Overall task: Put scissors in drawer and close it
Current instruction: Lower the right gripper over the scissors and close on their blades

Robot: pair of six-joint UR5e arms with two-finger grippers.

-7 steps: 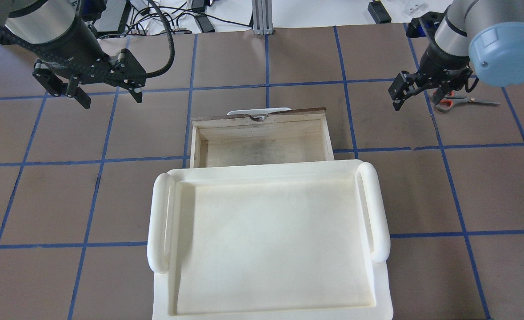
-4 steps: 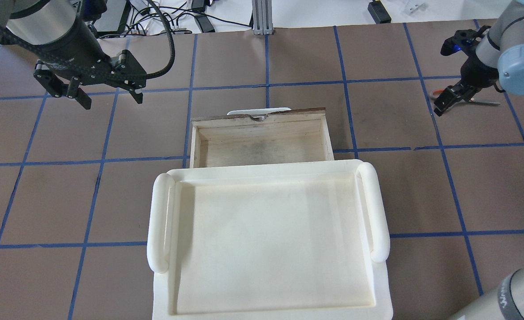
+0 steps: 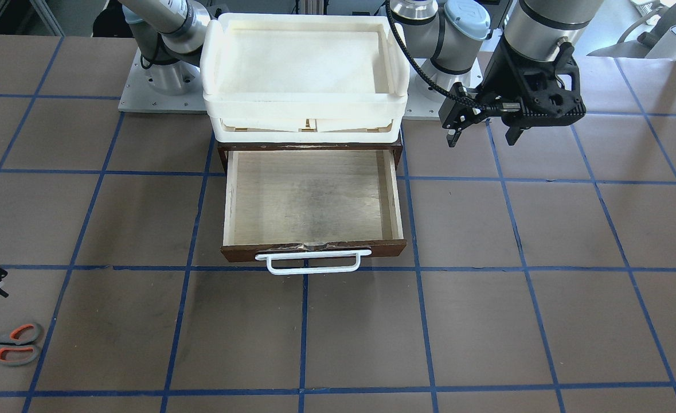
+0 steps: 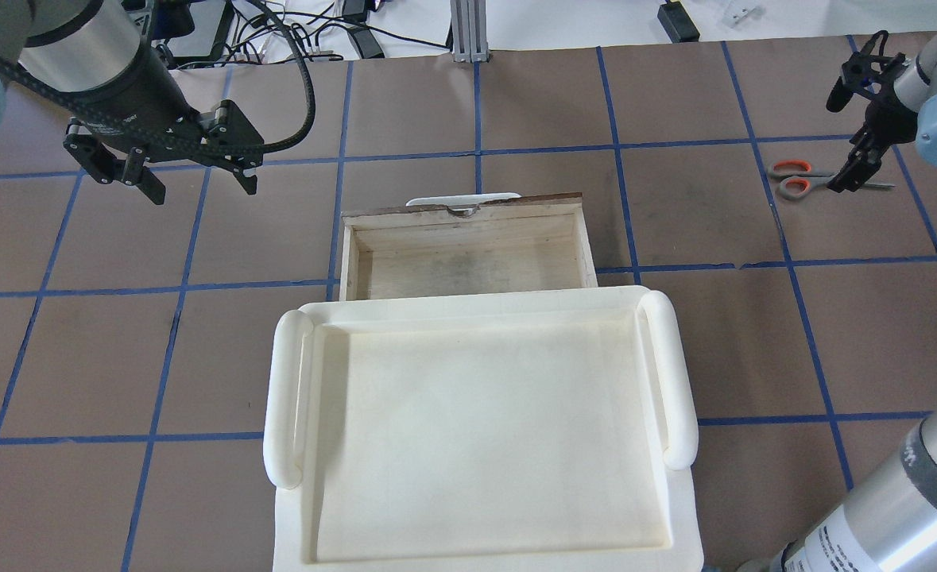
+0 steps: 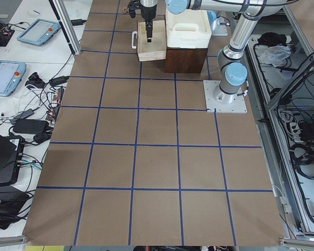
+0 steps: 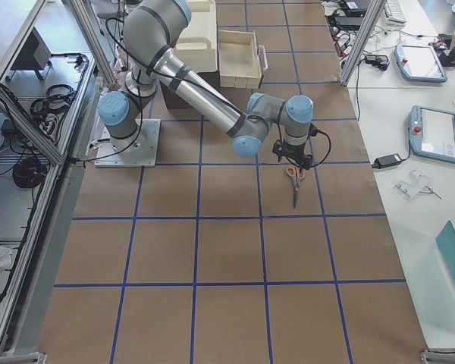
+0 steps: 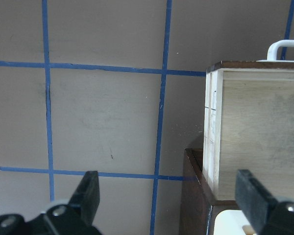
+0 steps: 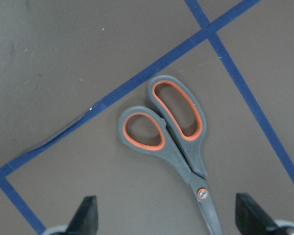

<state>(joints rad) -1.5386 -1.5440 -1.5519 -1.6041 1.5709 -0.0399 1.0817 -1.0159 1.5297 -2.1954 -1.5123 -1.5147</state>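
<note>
The scissors [image 4: 792, 178] lie flat on the brown table at the far right, grey handles with orange-lined loops [image 8: 171, 122], blades pointing right. My right gripper [image 8: 167, 215] hovers open just above them, its fingers [image 8: 86, 216] straddling the blades near the pivot; it also shows as the right gripper [image 4: 843, 176] from overhead. The drawer [image 4: 468, 230] stands pulled open with nothing inside, its white handle [image 3: 313, 263] facing away from me. My left gripper [image 4: 202, 189] hangs open above the table, left of the drawer [image 7: 255, 122], holding nothing.
Stacked white plastic trays [image 4: 284, 389] sit on the dark brown cabinet [image 3: 221, 150] above the drawer. Blue tape lines grid the table. Cables and tablets [image 5: 39, 31] lie on a side bench beyond the table's far edge.
My right gripper has swung rightward, from left of the scissors' handles to over their blades, and its wrist has turned. The left gripper has barely shifted. The scissors and drawer have not moved.
</note>
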